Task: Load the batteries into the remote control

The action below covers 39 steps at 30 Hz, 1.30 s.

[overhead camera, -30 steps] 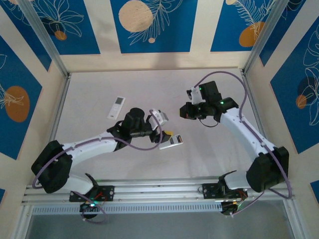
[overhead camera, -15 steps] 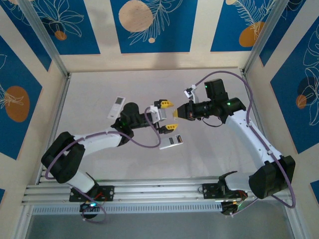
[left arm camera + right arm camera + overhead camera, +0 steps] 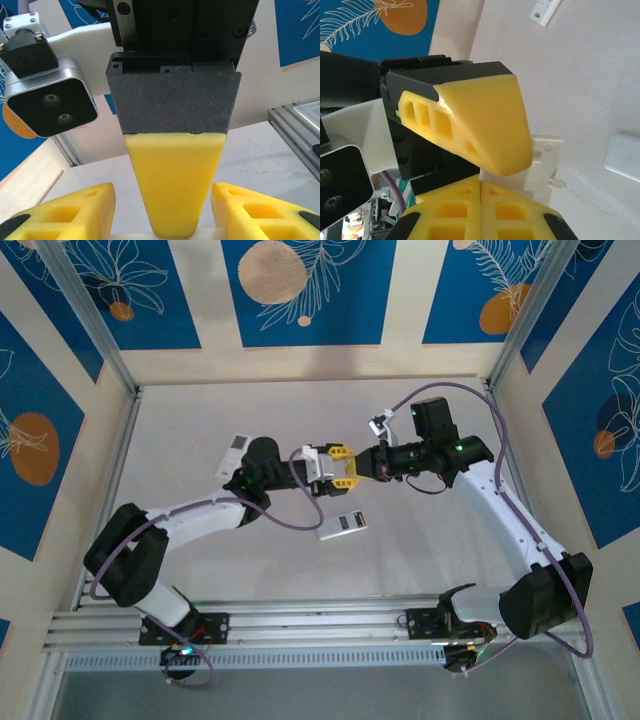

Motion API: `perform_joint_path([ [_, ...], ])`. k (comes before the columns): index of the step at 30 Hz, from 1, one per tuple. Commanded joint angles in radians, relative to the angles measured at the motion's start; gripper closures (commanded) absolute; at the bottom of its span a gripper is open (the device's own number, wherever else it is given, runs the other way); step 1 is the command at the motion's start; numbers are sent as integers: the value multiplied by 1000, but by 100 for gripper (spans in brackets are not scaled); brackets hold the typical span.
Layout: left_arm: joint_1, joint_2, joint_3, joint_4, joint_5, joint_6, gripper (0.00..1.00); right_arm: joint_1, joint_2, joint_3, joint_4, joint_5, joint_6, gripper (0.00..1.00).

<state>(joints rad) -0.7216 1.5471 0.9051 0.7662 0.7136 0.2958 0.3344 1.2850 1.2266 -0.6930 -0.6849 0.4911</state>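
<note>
Two remotes lie on the pale matte table (image 3: 190,410), well apart. The near remote control (image 3: 342,525) is a flat white slab at the centre, its long axis running mostly left to right, with the right end tipped slightly toward the far side and a dark patch on that right half. The other remote (image 3: 235,455), also white and slim, lies far left with its long axis running near to far, leaning a little right at its far end; from the right wrist its small buttons show as dots. The batteries are too small to make out. Two arms meet above the table, just beyond the near remote, each ending in two wedge-shaped fingers of yellow foam-like material on black mounts, four in all. The left gripper (image 3: 341,468) points right with its jaws apart; its fingers (image 3: 75,210) are hollowed with square cut-outs. Between them sits the tip of the right gripper (image 3: 480,192), which points left with its two pads pressed flat together along a thin seam. Whether anything lies between them cannot be told. A narrow gap shows on each side of that tip. A white plastic piece (image 3: 546,162), flat with a round hole and a small tab, shows just behind the fingers.
</note>
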Motion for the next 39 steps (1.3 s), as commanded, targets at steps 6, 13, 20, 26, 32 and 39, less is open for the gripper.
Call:
perform_joint_path([
  [6,13,-45,82,-351,-28,105,53,-9,-12,17,12,-44,7,73],
  [13,32,-18,323,-1075,-311,217,63,-135,-99,-42,4,138,41,54],
  [20,13,401,784,-1611,-628,133,64,-222,-49,-82,-157,411,47,52],
  [26,-1,729,1109,-1723,-690,45,61,-243,-64,-116,-147,419,47,52],
  [32,-36,857,1207,-1736,-714,59,53,-261,-67,-136,-154,422,35,52],
  [39,-36,663,1060,-1568,-681,40,20,-235,-39,-134,-81,426,-21,48],
])
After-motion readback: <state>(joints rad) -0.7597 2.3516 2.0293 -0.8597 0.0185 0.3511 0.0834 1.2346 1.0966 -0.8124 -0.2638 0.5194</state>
